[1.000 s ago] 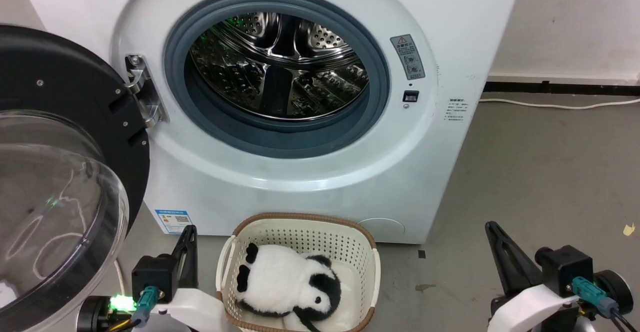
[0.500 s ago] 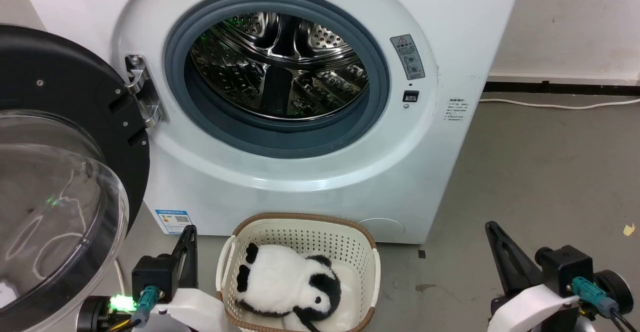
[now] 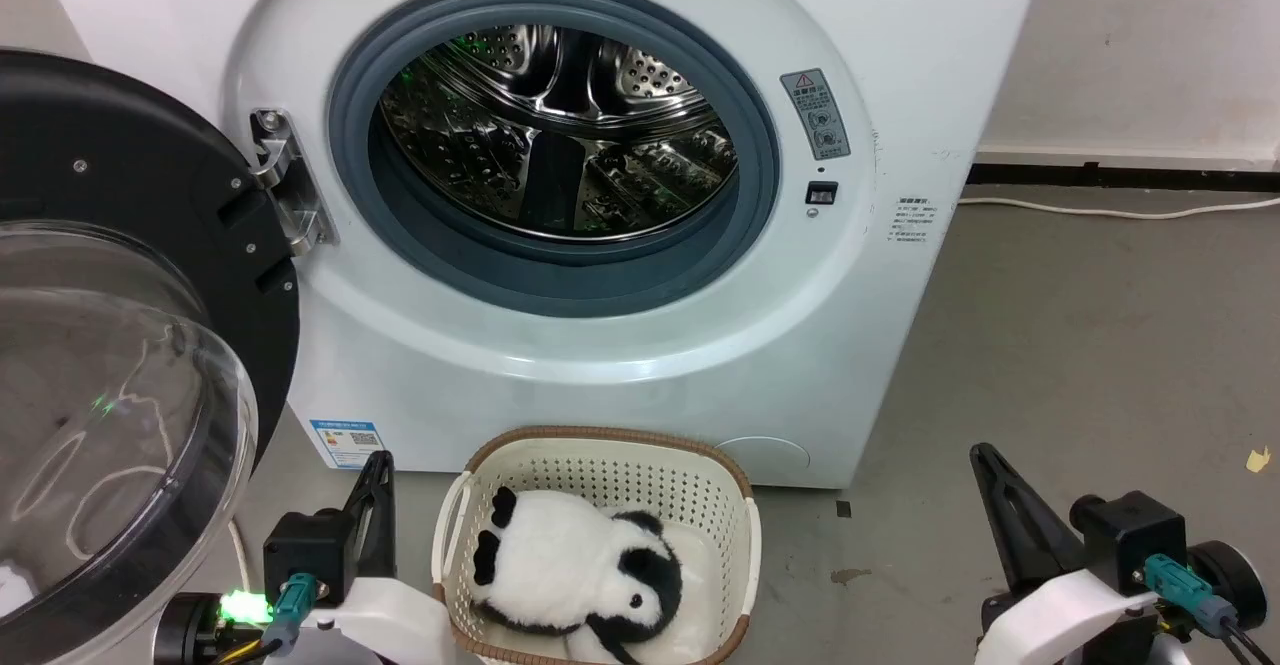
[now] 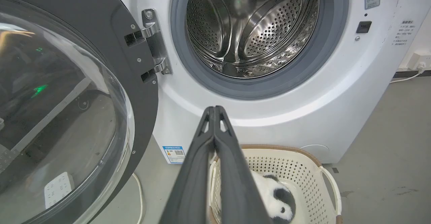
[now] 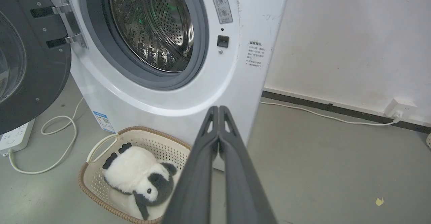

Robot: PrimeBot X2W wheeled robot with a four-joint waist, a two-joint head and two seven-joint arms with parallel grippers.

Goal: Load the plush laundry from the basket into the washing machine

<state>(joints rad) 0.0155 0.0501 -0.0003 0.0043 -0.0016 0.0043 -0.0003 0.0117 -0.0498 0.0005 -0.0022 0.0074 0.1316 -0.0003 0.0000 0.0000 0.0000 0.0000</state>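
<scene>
The black-and-white plush laundry lies in the cream basket with a brown rim, on the floor right before the washing machine. Its steel drum is bare and its black-framed bubble door hangs wide to the left. My left gripper is shut, just left of the basket, holding nothing. My right gripper is shut too, well right of the basket above bare floor. The plush and basket show in the right wrist view, the plush partly behind my fingers in the left wrist view.
The swung door takes up the space on the left. A white cable and a power strip lie on the floor left of the machine. Another cord runs along the wall to a socket. Grey floor stretches out on the right.
</scene>
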